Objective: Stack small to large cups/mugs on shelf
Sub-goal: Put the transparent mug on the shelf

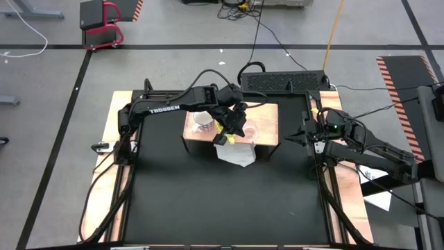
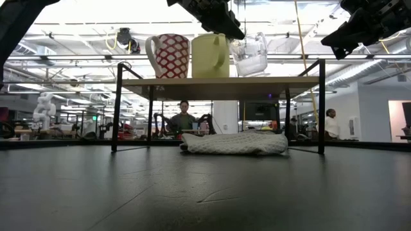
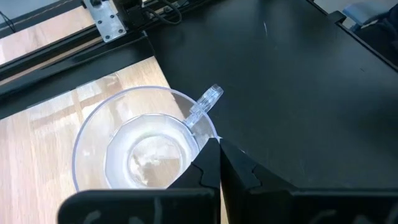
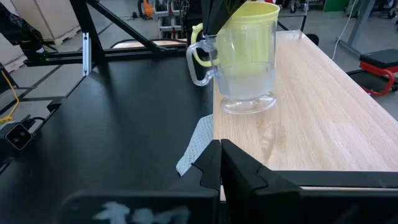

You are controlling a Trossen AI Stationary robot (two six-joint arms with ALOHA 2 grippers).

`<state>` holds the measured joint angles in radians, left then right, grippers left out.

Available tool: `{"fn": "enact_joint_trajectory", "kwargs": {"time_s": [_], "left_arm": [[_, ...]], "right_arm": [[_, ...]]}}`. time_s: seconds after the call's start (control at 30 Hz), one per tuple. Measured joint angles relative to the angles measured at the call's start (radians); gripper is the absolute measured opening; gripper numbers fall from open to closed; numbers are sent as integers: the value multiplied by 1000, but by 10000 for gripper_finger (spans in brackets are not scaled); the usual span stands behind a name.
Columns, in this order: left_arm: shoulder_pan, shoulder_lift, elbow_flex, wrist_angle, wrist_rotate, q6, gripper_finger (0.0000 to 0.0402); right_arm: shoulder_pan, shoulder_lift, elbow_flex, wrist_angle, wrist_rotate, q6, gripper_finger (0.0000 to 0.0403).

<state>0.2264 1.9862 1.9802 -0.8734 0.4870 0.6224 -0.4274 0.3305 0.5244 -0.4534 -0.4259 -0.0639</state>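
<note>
left end effector (image 1: 234, 127) sits over the shelf (image 1: 267, 118), right above the clear glass cup (image 3: 144, 151); in the left wrist view its two dark fingers (image 3: 208, 168) are closed on the cup, holding it. all three vessels stand in a row on the shelf in the low view: white mug (image 2: 168, 55) with red pattern at one end, yellow mug (image 2: 210, 56) in the middle, clear glass cup at the other end, lifted off the board and tilted, left arm hanging over the yellow mug and the cup. right wrist view: glass cup directly in front of the yellow mug, handle toward the black counter (image 1: 222, 201). white cloth (image 1: 236, 153) lies on the counter, part under the shelf's front edge. right end effector (image 1: 295, 137) waits well off to the side of the shelf, raised, fingers (image 4: 211, 165) closed together on nothing. people visible in the room beyond
</note>
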Motion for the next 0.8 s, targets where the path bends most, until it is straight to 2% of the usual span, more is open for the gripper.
{"fn": "enact_joint_trajectory", "kwargs": {"time_s": [0.8], "left_arm": [[-1,0,0,10,2,23,0]], "right_arm": [[0,0,0,0,0,0,0]]}}
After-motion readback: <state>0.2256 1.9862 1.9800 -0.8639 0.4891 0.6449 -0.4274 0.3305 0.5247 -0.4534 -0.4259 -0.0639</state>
